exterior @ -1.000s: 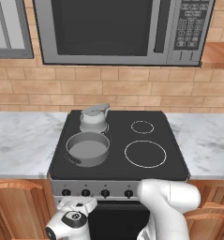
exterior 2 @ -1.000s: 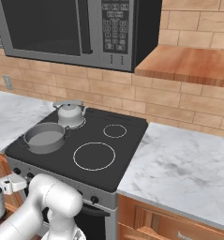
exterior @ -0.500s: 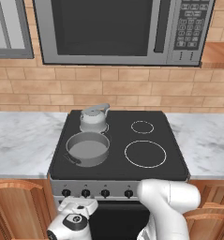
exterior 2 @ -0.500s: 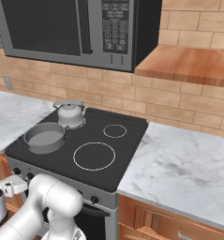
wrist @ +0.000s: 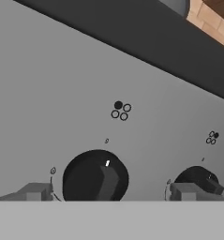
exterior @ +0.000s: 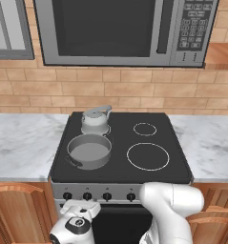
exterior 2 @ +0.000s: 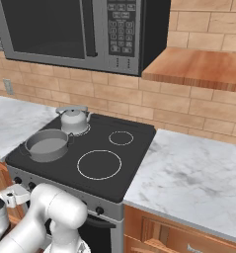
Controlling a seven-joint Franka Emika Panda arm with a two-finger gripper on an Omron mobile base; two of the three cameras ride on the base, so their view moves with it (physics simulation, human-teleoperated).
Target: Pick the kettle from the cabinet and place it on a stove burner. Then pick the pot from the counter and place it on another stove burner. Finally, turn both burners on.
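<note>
Low in the frame, the robot's gripper [wrist: 104,192] faces the stove's grey control panel [wrist: 62,93], its two fingers [wrist: 36,191] standing wide apart on either side of a black knob [wrist: 95,180] and holding nothing. A second knob [wrist: 197,180] sits at the lower right of the hand view, just beside the right fingertip.

On the black cooktop [exterior: 172,162], in the middle of the left base view, the kettle [exterior: 95,121] stands on the rear left burner and the pot [exterior: 89,151] on the front left one just below it, the two close together; whether they touch cannot be told. The pot is lidless and looks empty (the kettle's lid hides whatever it may hold). The two right burners [exterior: 147,156] are bare, and the marble counter [exterior 2: 198,178] lies at the right of the right base view, with the wooden cabinet shelf [exterior 2: 203,69] above it.

The risk now is likely the choice of knob: several sit in a row [exterior: 97,196], and the small dot diagrams above them are easy to misread, so a wrong pick would heat a bare ring. Fingers closing off-centre might also slip off the knob's ridge rather than turn it.
</note>
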